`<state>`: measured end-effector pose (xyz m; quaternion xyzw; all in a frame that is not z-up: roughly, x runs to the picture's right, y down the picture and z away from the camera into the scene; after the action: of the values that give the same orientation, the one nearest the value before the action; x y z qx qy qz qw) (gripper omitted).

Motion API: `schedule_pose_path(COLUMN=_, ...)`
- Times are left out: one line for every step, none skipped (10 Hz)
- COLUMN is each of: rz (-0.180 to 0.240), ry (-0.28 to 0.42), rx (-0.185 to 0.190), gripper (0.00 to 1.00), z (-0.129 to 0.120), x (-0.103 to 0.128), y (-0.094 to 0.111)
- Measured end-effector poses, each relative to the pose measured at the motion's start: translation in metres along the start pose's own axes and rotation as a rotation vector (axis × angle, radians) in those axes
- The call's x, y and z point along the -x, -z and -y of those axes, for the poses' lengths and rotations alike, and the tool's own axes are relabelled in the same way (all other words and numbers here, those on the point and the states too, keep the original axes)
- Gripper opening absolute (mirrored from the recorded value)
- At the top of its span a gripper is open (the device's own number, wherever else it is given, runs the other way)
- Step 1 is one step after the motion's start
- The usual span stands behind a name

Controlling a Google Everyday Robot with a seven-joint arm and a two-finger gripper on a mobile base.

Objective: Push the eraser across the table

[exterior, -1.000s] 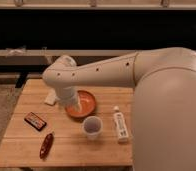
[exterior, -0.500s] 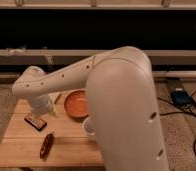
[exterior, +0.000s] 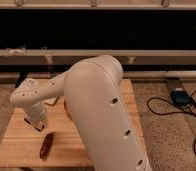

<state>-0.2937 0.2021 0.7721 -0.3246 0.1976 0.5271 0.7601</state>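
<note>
The light wooden slatted table (exterior: 21, 147) fills the lower left of the camera view. My white arm sweeps in from the right and covers most of it. The gripper (exterior: 36, 121) is low at the table's left side, right over the spot where the eraser lies. Only a dark sliver of the eraser (exterior: 40, 128) shows below the gripper; the rest is hidden.
A slim dark-red object (exterior: 46, 146) lies on the table in front of the gripper. A pale beige block (exterior: 51, 101) sits behind it. The arm hides the table's middle and right. A dark wall runs behind; cables and a power brick (exterior: 181, 96) lie on the floor at right.
The arm has swung further left and closer to the camera, now covering the bowl, cup and bottle. The gripper has come down from behind the eraser onto it.
</note>
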Motion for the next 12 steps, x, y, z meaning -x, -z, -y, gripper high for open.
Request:
schedule_pose_path(rz=-0.010, ry=0.004, rx=0.008, gripper=0.12, z=-0.002, x=0.002, y=-0.008)
schedule_pose_path(rz=-0.022, ry=0.007, rx=0.015, gripper=0.02, z=-0.002, x=0.003, y=-0.016)
schedule_pose_path(rz=-0.030, ry=0.010, rx=0.020, gripper=0.00, z=-0.002, x=0.004, y=-0.022)
schedule_pose_path(rz=-0.035, ry=0.014, rx=0.020, gripper=0.00, z=-0.001, x=0.005, y=-0.026)
schedule_pose_path(rz=-0.039, ry=0.021, rx=0.020, gripper=0.00, z=-0.003, x=0.006, y=-0.029)
schedule_pose_path(rz=-0.043, ry=0.027, rx=0.022, gripper=0.00, z=-0.006, x=0.007, y=-0.033)
schedule_pose_path(rz=-0.047, ry=0.031, rx=0.022, gripper=0.00, z=-0.007, x=0.008, y=-0.036)
schedule_pose_path(rz=-0.051, ry=0.037, rx=0.019, gripper=0.00, z=-0.008, x=0.010, y=-0.039)
schedule_pose_path(rz=-0.053, ry=0.043, rx=0.018, gripper=0.00, z=-0.009, x=0.012, y=-0.041)
schedule_pose_path(rz=-0.055, ry=0.047, rx=0.017, gripper=0.00, z=-0.010, x=0.014, y=-0.043)
schedule_pose_path(rz=-0.055, ry=0.051, rx=0.017, gripper=0.00, z=-0.011, x=0.016, y=-0.044)
schedule_pose_path(rz=-0.052, ry=0.059, rx=0.020, gripper=0.00, z=-0.015, x=0.019, y=-0.044)
